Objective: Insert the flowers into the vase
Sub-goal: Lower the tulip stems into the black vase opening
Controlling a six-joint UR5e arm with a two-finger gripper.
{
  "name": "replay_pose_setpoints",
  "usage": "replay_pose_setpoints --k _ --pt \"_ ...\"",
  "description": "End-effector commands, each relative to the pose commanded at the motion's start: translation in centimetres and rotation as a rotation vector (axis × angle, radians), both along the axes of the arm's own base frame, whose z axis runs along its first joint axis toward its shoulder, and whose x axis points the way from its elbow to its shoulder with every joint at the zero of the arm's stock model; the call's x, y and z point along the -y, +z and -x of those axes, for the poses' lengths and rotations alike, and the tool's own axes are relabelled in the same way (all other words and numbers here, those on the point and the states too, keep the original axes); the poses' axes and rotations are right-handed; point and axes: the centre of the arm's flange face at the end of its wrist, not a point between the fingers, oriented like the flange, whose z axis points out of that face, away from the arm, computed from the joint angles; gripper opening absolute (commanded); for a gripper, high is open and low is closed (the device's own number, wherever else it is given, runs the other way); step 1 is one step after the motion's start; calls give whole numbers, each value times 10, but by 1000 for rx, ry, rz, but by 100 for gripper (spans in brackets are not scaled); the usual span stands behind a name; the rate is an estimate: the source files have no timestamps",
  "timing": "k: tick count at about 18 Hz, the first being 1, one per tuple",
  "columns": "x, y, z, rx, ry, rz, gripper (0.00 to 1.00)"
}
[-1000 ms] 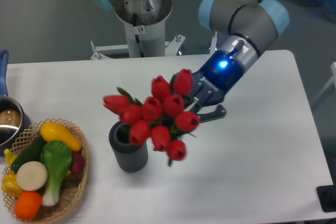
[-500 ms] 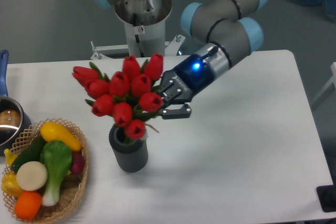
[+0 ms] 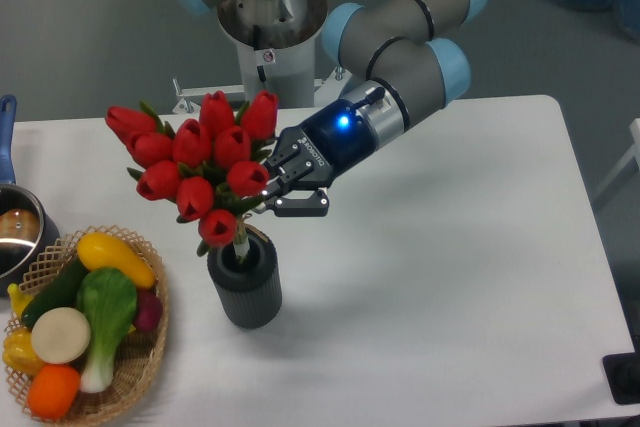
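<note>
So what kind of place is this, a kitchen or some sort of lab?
Most likely a robotics lab or test bench, not a kitchen: an arm with a gripper on a pedestal, a plain white table, and props such as toy vegetables in a wicker basket.

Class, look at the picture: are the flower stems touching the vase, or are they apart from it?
Cannot tell. The fixed camera shows the flowers' stem reaching down into the vase's mouth, but not whether it touches the rim or inside wall.
</note>
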Motion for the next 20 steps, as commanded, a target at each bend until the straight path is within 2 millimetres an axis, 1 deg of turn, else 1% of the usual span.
replay_pose_setpoints --k 9,14,20 --pt "1 -6 4 9 5 5 11" --pt "0 -11 2 19 2 11 11" --pt "-3 -25 6 39 2 24 11"
